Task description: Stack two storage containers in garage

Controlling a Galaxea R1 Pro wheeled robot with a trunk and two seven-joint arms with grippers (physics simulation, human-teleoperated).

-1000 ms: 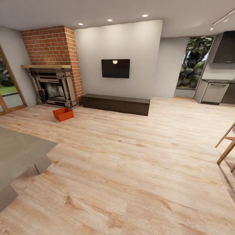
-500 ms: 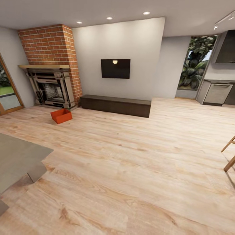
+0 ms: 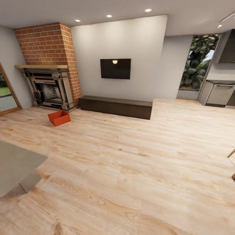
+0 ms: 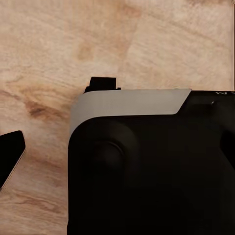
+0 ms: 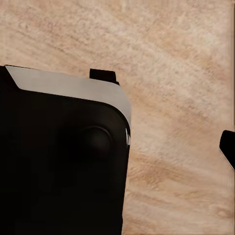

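Down at the wrists first: the left jaws cannot be read as spread or pressed together, because a black-and-grey robot body [image 4: 147, 166] blocks most of the left wrist view, with one dark finger tip [image 4: 10, 154] poking in at the edge over pale wood planks. Same story on the right: the dark body [image 5: 61, 156] covers the jaws and I cannot tell their state; a sliver of a dark finger [image 5: 227, 147] shows at the edge.

Out in the head view, one orange-red container [image 3: 59, 117] sits on the wood floor [image 3: 130, 156] at about ten o'clock, open side up, just in front of the brick fireplace [image 3: 49, 71]. A long dark cabinet [image 3: 116, 106] runs at twelve o'clock beneath the black TV [image 3: 115, 68]. A grey slab [image 3: 16, 164] lies at eight o'clock, a window with greenery [image 3: 199, 63] at two.
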